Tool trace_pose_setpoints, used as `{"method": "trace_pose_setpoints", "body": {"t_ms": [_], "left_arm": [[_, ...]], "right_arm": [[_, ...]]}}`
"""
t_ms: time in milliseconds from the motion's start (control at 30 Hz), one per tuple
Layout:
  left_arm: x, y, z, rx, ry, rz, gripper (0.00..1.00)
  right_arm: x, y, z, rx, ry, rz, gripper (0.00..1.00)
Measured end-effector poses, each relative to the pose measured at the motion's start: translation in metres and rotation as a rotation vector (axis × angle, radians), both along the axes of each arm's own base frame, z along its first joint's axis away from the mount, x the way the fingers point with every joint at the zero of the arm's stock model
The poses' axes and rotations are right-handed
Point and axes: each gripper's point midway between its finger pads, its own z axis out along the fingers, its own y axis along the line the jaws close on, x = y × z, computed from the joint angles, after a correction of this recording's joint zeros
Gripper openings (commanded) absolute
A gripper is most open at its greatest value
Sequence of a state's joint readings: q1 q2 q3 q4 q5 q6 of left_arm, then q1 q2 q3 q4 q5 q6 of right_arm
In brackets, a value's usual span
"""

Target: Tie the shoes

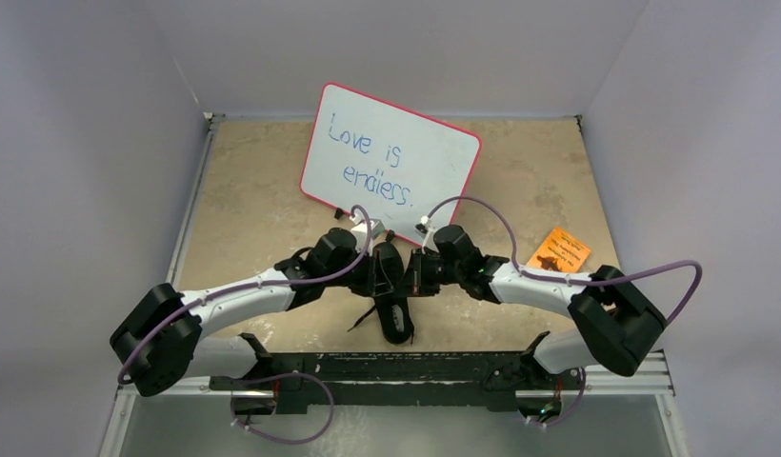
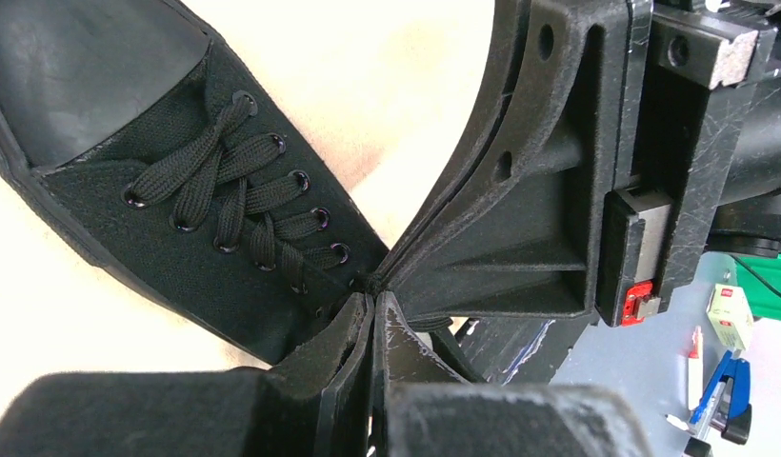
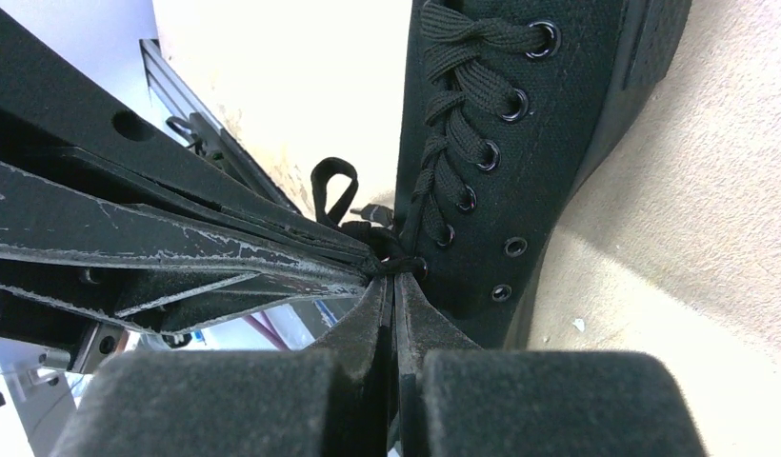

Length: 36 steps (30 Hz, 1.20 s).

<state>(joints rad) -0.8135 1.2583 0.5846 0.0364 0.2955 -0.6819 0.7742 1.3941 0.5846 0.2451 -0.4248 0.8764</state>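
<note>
Top external: small black low-top canvas sneaker (image 1: pixel 396 312) lies on the beige mottled surface (image 1: pixel 263 200), centred just ahead of the arm bases, on the near side of a pink-rimmed whiteboard (image 1: pixel 391 162). Left end effector (image 1: pixel 394 276) and right end effector (image 1: pixel 413 274) meet tip to tip over the shoe's throat.

Right wrist: right fingers pressed together on a bunch of the thin black laces (image 3: pixel 442 152) by the top eyelets, with a small loop beside it. Left fingers also together at that spot; lace hold unconfirmed.

Risks, as judged:
- Both tips crowd one point, so they could clash.
- A hard pull may strip the lace free.
- The small loop could slip through.
- The light shoe may drag instead of the knot tightening.
</note>
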Motion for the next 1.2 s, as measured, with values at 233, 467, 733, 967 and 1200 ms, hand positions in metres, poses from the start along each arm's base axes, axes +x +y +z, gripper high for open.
{"method": "trace_pose_setpoints", "body": {"t_ms": [233, 467, 733, 967, 1200], "left_arm": [[0.002, 0.005, 0.001, 0.009, -0.010, 0.032, 0.28], [0.009, 0.018, 0.000, 0.051, -0.031, 0.069, 0.42], [0.018, 0.024, -0.014, 0.073, 0.006, 0.076, 0.48], [0.029, 0.024, -0.010, 0.011, 0.019, 0.060, 0.48], [0.018, 0.015, -0.020, -0.032, 0.095, -0.035, 0.48]], "right_arm": [[-0.001, 0.002, -0.001, 0.001, 0.010, -0.016, 0.00], [-0.001, 0.002, 0.000, 0.003, 0.007, -0.015, 0.00], [-0.003, 0.000, -0.004, -0.006, 0.010, -0.010, 0.00], [-0.005, -0.002, -0.007, -0.014, 0.011, -0.003, 0.00], [-0.007, -0.003, -0.009, -0.020, 0.014, 0.005, 0.00]]}}
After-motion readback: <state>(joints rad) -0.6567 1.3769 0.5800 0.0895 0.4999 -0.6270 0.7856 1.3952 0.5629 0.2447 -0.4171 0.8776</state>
